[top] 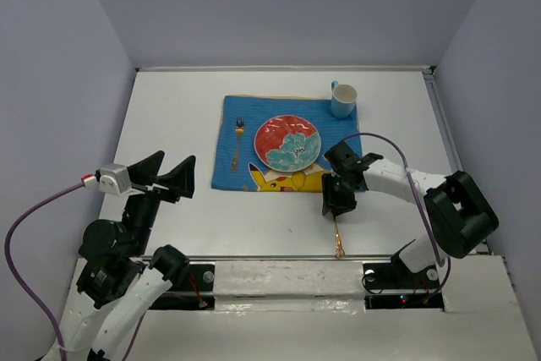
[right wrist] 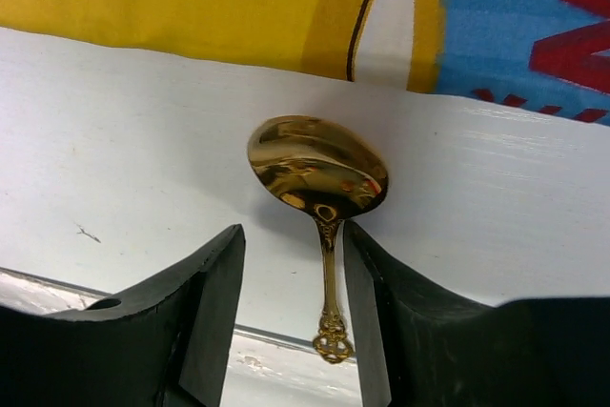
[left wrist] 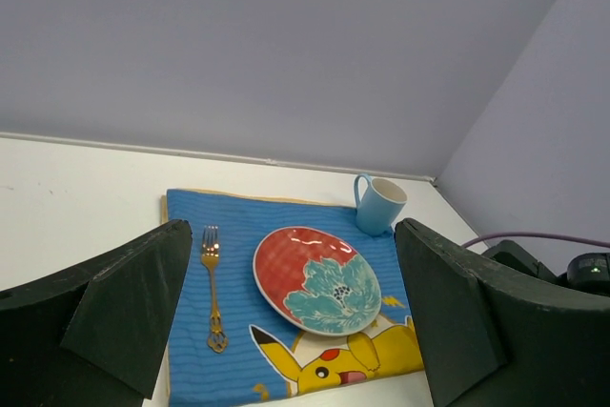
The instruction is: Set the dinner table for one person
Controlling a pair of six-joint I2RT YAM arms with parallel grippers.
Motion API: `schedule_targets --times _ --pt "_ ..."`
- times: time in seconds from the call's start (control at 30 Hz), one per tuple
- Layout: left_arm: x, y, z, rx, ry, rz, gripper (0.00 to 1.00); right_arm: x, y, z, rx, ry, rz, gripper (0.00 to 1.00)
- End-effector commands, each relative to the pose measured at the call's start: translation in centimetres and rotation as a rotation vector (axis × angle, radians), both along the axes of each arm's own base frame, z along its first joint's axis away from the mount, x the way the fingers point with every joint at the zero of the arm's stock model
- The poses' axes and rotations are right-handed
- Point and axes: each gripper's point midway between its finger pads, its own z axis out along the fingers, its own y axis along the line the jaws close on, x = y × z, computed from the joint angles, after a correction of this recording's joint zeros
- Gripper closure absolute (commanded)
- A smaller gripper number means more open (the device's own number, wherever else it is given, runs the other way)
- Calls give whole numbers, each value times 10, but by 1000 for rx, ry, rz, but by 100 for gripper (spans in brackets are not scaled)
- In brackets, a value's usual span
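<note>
Spoon (right wrist: 318,171): polished gold metal (mirror-bright). Placemat (top: 230,171): woven printed cloth. Plate (top: 287,142): glossy glaze. Dinner table (top: 169,116): matt white.

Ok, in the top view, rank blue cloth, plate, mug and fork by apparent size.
1. blue cloth
2. plate
3. mug and fork, not ranked: the fork is longer, the mug bulkier.

Bare dinner table (top: 169,107) flanks the cloth (top: 228,171) (plate (top: 287,143), mug (top: 343,101) and fork (top: 237,137) crowd it); the spoon (right wrist: 319,171) lies between the right gripper (right wrist: 294,254) fingers.
</note>
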Motion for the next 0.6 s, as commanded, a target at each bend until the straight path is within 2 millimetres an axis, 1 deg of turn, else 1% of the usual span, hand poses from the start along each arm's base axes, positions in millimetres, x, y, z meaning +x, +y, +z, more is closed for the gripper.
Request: schedule_targets --times 0.0,0.03,0.1,0.17,0.23,0.27,0.3,0.37,0.4,0.43,0.47,0.5,0.53,0.57 --pt "5 -1 5 8 -15 14 1 -7 -4 -9 -72 -18 -4 50" --pt "6 -1 4 13 -11 15 1 -8 -6 -7 -76 -22 -13 50" --pt "7 -1 4 13 -9 18 1 -19 -9 -10 -102 -14 -12 50" --pt "9 -3 2 19 -2 15 1 -24 -18 -13 -150 -14 -24 51" --pt "9 -4 2 22 0 12 1 -32 -21 -14 -174 -10 -25 55" --pt "9 -4 1 23 1 10 1 -31 -25 -15 -194 -18 -33 57" --pt "10 -5 1 23 1 10 1 -34 -26 -15 -206 -13 -35 63" --pt "10 -4 1 23 1 12 1 -32 -28 -15 -221 -20 -44 74" --pt "10 -5 1 24 2 12 1 -32 -29 -15 -226 -21 -45 79" --pt "10 -4 1 24 2 16 1 -32 -28 -15 -229 -29 -39 81" --pt "11 -4 0 26 4 18 1 -31 -26 -14 -231 -40 -35 91" --pt "11 -3 0 27 4 21 1 -28 -24 -10 -222 -54 -38 97" --pt "12 -3 0 28 7 21 1 -28 -22 -7 -220 -66 -34 100" --pt "13 -3 -1 29 10 27 1 -24 -22 -2 -218 -87 -43 100"
